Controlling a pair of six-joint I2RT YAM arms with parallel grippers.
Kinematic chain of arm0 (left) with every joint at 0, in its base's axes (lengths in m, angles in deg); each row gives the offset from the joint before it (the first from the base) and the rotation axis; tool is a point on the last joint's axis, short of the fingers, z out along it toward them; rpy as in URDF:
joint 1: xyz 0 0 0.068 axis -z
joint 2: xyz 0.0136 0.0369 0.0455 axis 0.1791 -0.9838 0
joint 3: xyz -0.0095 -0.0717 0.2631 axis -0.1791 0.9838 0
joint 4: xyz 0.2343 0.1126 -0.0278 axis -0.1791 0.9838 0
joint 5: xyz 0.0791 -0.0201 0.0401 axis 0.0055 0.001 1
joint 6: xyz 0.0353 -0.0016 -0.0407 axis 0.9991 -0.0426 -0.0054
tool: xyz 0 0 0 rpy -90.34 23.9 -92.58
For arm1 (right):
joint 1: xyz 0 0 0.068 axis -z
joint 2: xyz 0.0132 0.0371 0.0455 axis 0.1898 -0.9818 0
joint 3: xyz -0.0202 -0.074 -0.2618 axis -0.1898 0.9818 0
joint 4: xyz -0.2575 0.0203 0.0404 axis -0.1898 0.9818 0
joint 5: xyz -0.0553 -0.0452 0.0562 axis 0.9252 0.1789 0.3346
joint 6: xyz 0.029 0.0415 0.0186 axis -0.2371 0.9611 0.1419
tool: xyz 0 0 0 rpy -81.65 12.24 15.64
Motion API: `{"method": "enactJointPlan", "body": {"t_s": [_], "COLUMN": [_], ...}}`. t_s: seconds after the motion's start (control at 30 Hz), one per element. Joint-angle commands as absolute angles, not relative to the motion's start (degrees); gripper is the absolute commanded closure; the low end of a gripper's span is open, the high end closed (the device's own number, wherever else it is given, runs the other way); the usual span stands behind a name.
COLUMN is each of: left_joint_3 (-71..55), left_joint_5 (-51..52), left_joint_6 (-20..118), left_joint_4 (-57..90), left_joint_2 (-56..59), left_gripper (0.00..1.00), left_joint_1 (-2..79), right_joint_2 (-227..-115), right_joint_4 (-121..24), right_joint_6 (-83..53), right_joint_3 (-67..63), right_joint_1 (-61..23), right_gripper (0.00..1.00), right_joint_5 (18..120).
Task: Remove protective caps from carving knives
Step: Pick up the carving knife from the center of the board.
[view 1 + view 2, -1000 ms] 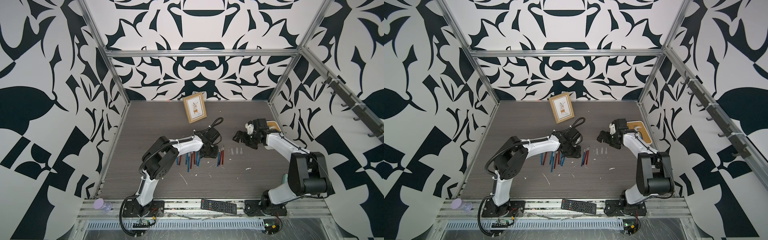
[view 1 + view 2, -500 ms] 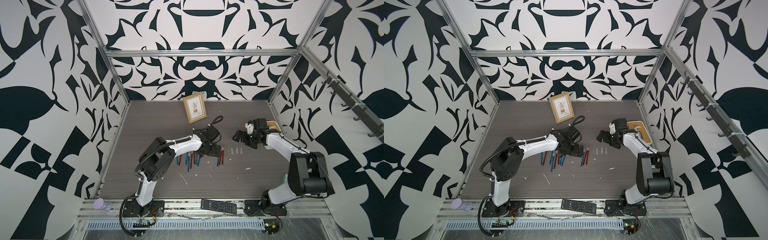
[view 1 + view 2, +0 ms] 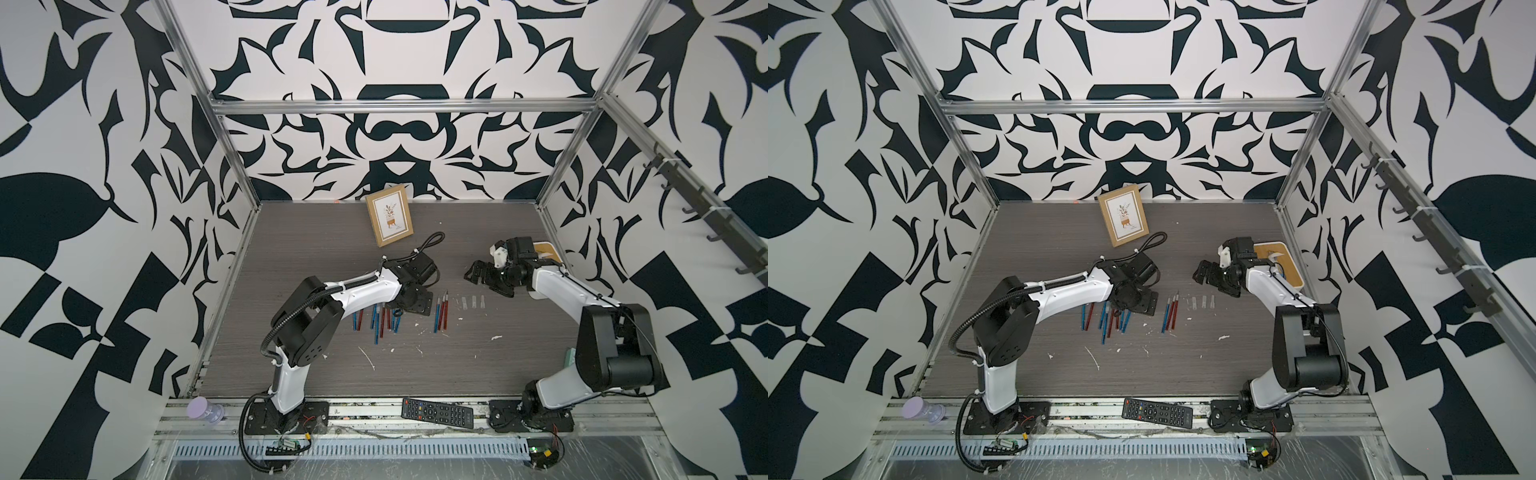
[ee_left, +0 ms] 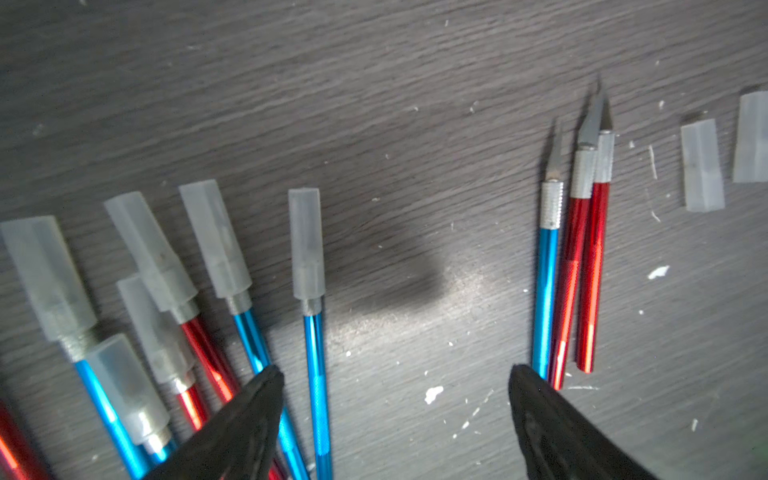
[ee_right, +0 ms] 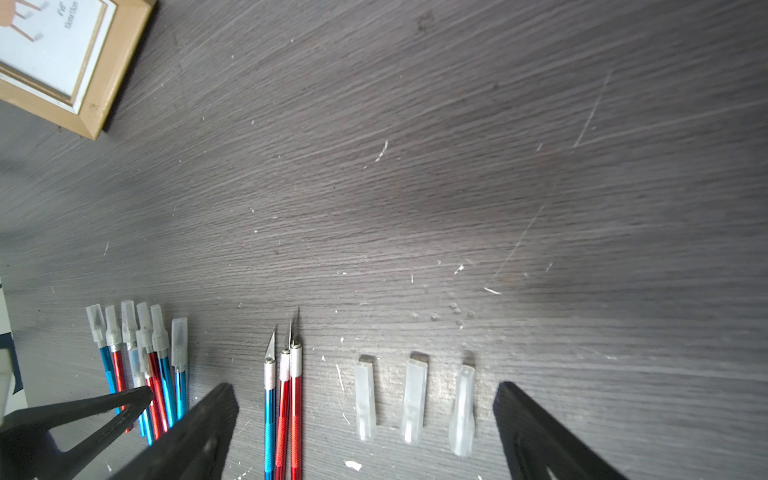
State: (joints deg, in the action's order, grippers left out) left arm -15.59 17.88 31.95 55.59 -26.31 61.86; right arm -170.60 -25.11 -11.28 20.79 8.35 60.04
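- The left gripper (image 4: 395, 370), black tapered jaws spread wide and empty, hovers low over the dark grey wood-grain tabletop (image 4: 374, 104), between a fan of capped carving knives (image 4: 245, 324) and three bared knives (image 4: 586, 266).
- The likeliest target is the slim metallic-blue knife (image 4: 316, 374) just beside one jaw tip, with its frosted, translucent plastic cap (image 4: 306, 245) on.
- The best place to pinch looks like the knurled stretch of the handle, well back from the cap, since the polished tube looks slippery.
- The neighbouring knives lie crossed and touching, so a square, careful close should avoid dragging them.
- The right gripper (image 5: 365, 388), jaws equally wide and empty, hangs above three loose protective caps (image 5: 409, 399), flat soft-looking sleeves in a row beside the bared knives.
- From there it would probably pull the cap straight off along the blade.
- The exposed blades are thin and pointed above ribbed silver collars (image 4: 552, 203); irregular white flecks (image 4: 434, 394) dot the wood.
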Motion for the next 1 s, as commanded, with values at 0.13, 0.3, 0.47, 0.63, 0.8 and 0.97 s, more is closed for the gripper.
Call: {"method": "enactJointPlan", "body": {"t_s": [0.13,0.3,0.47,0.63,0.8,0.97], "left_joint_3": [-13.87,-13.28,-12.82,-12.54,-11.63,-10.96], "left_joint_5": [19.31,19.42,19.67,19.71,20.07,20.08], "left_joint_6": [32.55,32.72,32.81,32.98,32.93,32.66], "left_joint_4": [58.54,58.65,58.64,58.72,58.57,58.55], "left_joint_2": [-26.86,-27.67,-28.01,-28.42,-28.6,-28.66], "left_gripper": [0.27,0.36,0.43,0.5,0.55,0.58], "left_joint_1": [62.01,62.03,62.06,62.02,62.08,62.16], "right_joint_2": [-171.62,-171.99,-172.11,-172.2,-172.37,-172.28], "right_joint_4": [-26.13,-26.48,-26.7,-26.74,-26.98,-27.09], "right_joint_6": [-10.94,-10.68,-10.59,-10.59,-10.5,-10.34], "right_joint_3": [20.7,20.6,20.61,20.62,20.69,20.72], "right_joint_1": [8.48,8.49,8.48,8.45,8.41,8.42], "right_gripper": [0.01,0.01,0.01,0.01,0.01,0.01], "right_joint_5": [58.72,58.23,57.95,57.85,57.4,57.34]}}
